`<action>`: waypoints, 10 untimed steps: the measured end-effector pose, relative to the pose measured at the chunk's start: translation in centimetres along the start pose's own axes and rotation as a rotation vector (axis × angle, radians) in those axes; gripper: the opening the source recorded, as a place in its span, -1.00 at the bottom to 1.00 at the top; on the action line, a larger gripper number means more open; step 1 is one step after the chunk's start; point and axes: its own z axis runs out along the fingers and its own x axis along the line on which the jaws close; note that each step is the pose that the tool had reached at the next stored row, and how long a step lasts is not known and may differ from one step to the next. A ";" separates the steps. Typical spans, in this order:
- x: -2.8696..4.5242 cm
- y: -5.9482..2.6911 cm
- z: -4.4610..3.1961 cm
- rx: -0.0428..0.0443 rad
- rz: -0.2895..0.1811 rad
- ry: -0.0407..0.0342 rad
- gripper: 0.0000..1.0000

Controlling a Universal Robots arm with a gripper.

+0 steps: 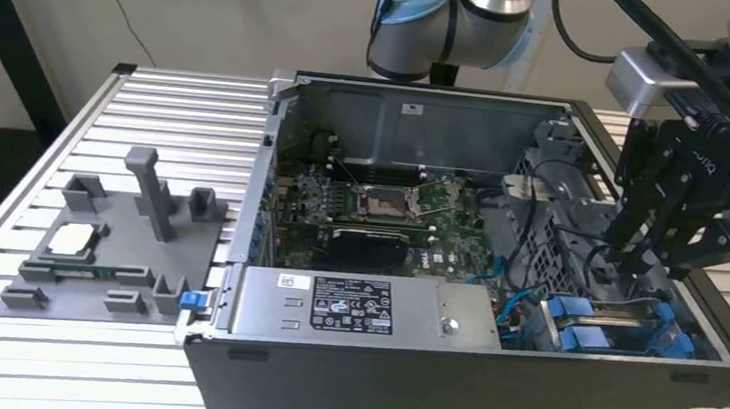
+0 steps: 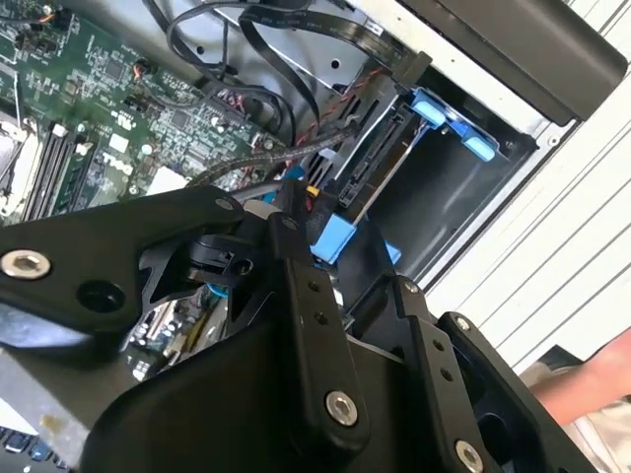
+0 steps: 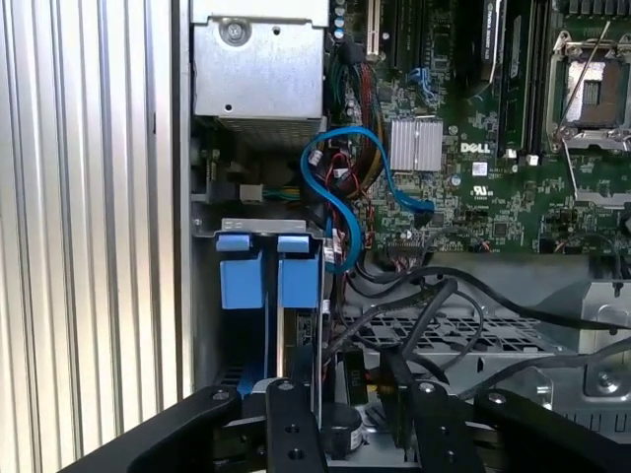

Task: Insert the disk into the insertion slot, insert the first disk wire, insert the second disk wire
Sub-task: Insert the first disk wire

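Note:
The disk (image 2: 383, 158), in its blue carrier (image 1: 587, 338), sits in the insertion slot (image 1: 674, 335) at the near corner of the open PC case on the exterior view's right. In the first wrist view the slot's blue clips (image 3: 243, 280) stand side by side. My gripper (image 1: 635, 263) hangs just above that slot. In the second wrist view my gripper (image 2: 292, 202) is open beside a black wire connector (image 2: 299, 187) with yellow and red leads, a short way from the disk's rear edge. A loose blue wire (image 3: 345, 192) curls beside the slot.
A grey labelled power-supply box (image 1: 369, 310) fills the case front, and the motherboard (image 1: 379, 206) lies behind it. Black cables (image 3: 444, 296) cross beside the bay. A grey fixture (image 1: 120, 241) stands on the slatted table. A person's hand (image 2: 592, 384) shows beyond the case.

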 end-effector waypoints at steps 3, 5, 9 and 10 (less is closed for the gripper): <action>-0.01 0.00 -0.01 0.0000 0.000 -0.0001 -1.00; -0.01 0.00 -0.01 0.0000 0.000 -0.0002 -1.00; -0.13 0.00 0.00 0.0004 0.000 -0.0001 -1.00; -0.13 0.00 0.00 0.0003 0.000 -0.0002 -1.00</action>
